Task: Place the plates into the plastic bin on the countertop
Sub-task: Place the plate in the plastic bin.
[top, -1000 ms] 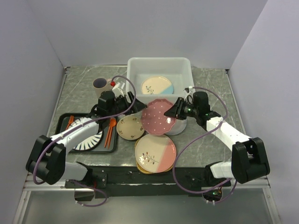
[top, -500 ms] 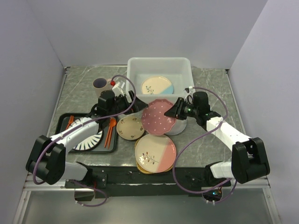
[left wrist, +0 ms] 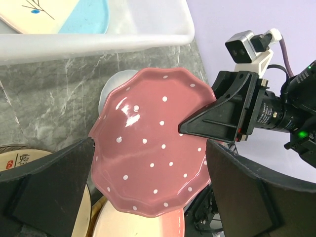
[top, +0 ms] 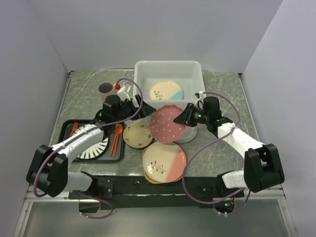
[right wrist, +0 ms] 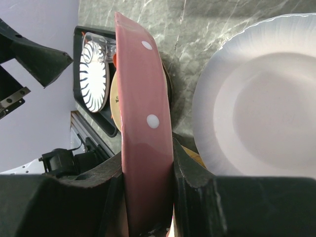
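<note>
**Grey-green marble desk (top: 224,91): pink plate changing hands**

Left pincer (left wrist: 148,197) is standing fully spread, having just widened off the pink scalloped plate with white dots (left wrist: 150,148). Its two dark fingers are now flanking the plate, apparently clear of it. Right pincer (right wrist: 148,192) is pinching that plate's rim, so it alone is carrying the load. The plate is hanging tilted above a plain white round plate (right wrist: 256,98), just short of the near wall of the large white plastic bin (top: 168,64). Inside the bin, a cream-and-blue round plate (top: 166,91) is already lying flat. Nearer the arms, a cream-and-pink round plate (top: 164,159) is topping a small stack, with a small tan plate (top: 138,134) beside it. The handover is looking complete, so the right arm is probably facing the lift over the bin wall next. Several plates are still waiting on the desk.
</note>
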Controlling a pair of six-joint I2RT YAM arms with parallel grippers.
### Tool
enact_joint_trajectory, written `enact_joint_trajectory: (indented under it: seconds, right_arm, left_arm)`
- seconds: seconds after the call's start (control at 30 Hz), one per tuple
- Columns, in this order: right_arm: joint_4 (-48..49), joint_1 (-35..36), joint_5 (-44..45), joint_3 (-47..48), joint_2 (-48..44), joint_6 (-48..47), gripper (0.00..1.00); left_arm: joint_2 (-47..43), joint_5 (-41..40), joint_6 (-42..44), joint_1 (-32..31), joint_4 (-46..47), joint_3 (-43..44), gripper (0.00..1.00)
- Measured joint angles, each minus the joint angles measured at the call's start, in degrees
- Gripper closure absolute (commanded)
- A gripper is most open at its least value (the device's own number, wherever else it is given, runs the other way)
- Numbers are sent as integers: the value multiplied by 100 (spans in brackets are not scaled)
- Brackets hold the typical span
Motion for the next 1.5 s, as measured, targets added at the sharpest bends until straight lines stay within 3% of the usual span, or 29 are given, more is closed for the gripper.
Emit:
enact_joint_trajectory:
  seconds: [0.73, 1.5]
  right_arm:
    - [-636, 9, -17, 2072, 1099, -254, 100]
    - [-1001, -116, -118, 4852, 3156, -50, 100]
  left_arm:
    - [-101, 345, -2, 852, 11, -149, 1]
    - [-127, 905, -7, 1255, 374, -317, 1]
